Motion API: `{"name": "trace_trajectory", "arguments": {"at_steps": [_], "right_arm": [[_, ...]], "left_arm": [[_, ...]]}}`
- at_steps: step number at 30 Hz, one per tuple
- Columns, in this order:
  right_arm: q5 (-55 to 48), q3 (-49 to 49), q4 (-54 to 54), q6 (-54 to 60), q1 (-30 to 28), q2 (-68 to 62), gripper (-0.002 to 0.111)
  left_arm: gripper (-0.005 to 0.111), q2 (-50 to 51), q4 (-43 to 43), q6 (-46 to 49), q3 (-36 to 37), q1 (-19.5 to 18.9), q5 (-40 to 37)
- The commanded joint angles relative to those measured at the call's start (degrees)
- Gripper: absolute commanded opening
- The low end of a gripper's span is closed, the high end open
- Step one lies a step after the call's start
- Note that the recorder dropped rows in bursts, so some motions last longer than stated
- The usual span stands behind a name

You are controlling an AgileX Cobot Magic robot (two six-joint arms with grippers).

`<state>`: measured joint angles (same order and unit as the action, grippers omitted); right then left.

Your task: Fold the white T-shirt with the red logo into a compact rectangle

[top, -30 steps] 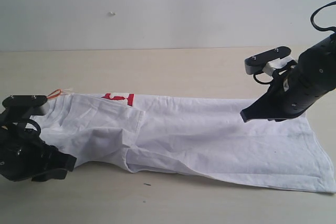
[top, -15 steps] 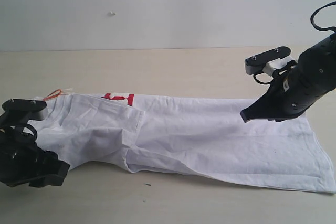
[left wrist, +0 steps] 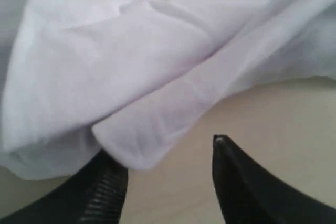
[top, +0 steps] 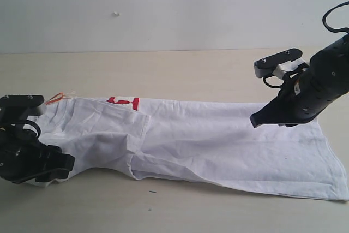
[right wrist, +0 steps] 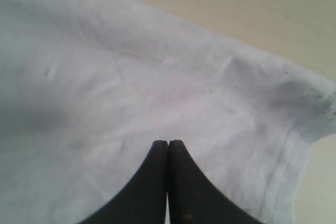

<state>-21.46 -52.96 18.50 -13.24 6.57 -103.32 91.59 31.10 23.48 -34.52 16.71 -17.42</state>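
One white T-shirt [top: 218, 140]: left fingers [left wrist: 239, 182] spread at its edge, right fingers [right wrist: 155, 187] pressed together above it.

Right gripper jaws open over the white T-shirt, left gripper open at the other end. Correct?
No. The right gripper has its jaws shut, tips pressed together; the right wrist view shows it. The rest holds: it is over the white T-shirt, and the left gripper is open at the other end.
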Motion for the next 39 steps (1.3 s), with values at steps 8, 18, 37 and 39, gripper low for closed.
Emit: {"name": "trace_trajectory", "arguments": {"at_steps": [8, 18, 37, 39], "right_arm": [[0.0, 0.1, -0.1, 0.3, 0.1, 0.6, 0.0], [0.0, 0.1, -0.1, 0.8, 0.1, 0.6, 0.0], [-0.9, 0.1, -0.1, 1.3, 0.1, 0.6, 0.0], [-0.9, 0.1, -0.1, 1.3, 0.1, 0.6, 0.0]], "left_arm": [[0.029, 1.5, 6.9, 0.8, -0.5, -0.2, 1.8], [0.02, 1.7, 10.7, 3.5, -5.8, -0.2, -6.4], [0.0, 1.7, 10.8, 4.8, -14.1, -0.4, -15.7], [0.0, 1.7, 11.5, 4.8, -15.4, -1.0, -14.6]]}}
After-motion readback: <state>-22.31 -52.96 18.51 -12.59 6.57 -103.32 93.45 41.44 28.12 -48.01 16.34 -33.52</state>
